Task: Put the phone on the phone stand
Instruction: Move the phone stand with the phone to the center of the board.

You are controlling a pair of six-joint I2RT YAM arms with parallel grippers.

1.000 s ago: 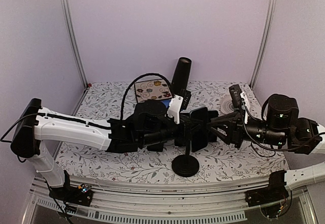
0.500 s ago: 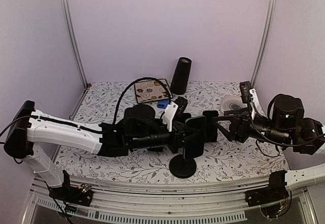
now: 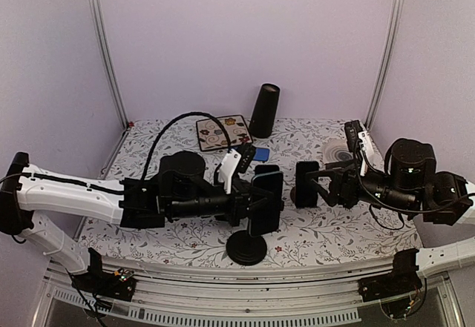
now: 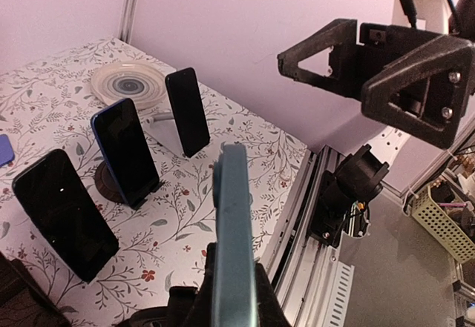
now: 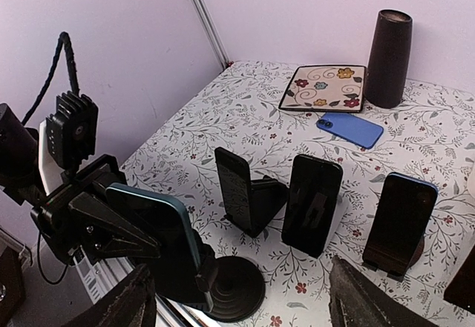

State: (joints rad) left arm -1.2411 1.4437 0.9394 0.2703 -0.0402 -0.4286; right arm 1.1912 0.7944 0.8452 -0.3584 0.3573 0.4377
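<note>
Top external: near the floral table (image 3: 349, 230) edge, the phone (image 3: 271, 186) is being clamped by the left gripper (image 3: 254, 207). The right gripper (image 3: 310, 186) is being held open, wide apart.

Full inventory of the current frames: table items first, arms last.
teal phone: 1, teal-edged, upright at the round stand, in the left pincer
round stand: 1, black, near edge
propped phones: 3, two black and one blue, mid-table row
wedge-backed slab: 1, black, beside that row; phone or stand unclear
flat phone: 1, blue, far side
tile: 1, floral, far side
cylinder: 1, dark, beside the tile
disc: 1, white, far right
table: 1, floral cloth
left pincer: 1, black, shut on teal phone
right pincer: 1, black, open, empty
</note>
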